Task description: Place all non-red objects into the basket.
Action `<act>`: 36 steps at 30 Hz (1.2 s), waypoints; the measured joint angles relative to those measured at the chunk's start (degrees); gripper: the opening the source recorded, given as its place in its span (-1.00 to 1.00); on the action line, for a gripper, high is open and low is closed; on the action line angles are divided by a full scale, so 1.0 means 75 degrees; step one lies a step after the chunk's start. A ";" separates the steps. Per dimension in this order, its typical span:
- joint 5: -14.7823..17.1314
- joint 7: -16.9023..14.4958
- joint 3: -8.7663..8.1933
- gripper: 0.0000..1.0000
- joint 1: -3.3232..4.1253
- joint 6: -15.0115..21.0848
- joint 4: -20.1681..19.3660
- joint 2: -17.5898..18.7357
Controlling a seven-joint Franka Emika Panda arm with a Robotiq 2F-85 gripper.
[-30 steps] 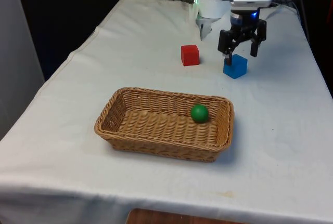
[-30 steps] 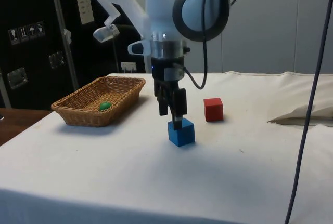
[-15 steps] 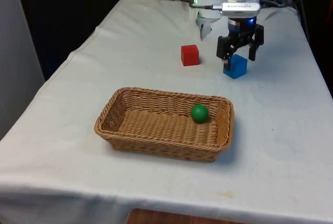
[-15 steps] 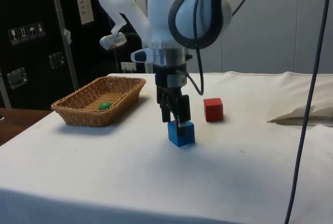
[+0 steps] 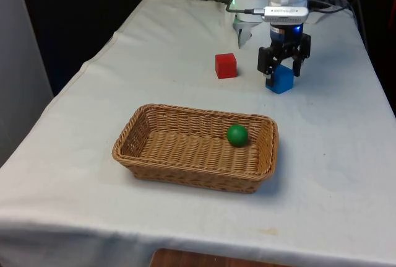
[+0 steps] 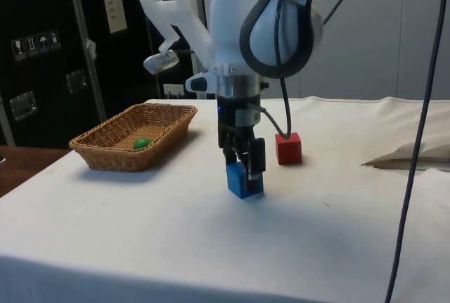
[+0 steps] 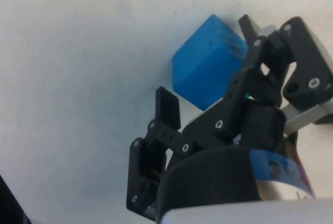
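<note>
wrist view: gripper (image 7: 208,73) fingers straddle blue cube (image 7: 205,63).

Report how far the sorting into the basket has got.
Done: the small green ball lies inside the woven wicker basket. In hand: the black two-finger hand is open, straddling the blue cube on the white cloth, not gripping it. Left: grasp it and carry it to the basket. The red cube stays.

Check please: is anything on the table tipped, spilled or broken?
Nothing stands out. The green ball lies in the basket, the red cube and blue cube sit flat on the cloth.
</note>
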 measured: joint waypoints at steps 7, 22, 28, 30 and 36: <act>0.0000 0.0000 0.0000 -0.93 -0.0008 0.0008 0.0008 0.0000; 0.0000 0.0183 0.0000 -0.94 -0.0015 -0.0015 0.0015 -0.0130; 0.0000 0.0443 -0.0031 -0.94 -0.0015 -0.0267 -0.0069 -0.0558; -0.0008 0.0542 -0.0038 -0.94 -0.0015 -0.0374 -0.0069 -0.0695; -0.0008 0.0787 -0.0061 -0.94 -0.0031 -0.0672 -0.0076 -0.1070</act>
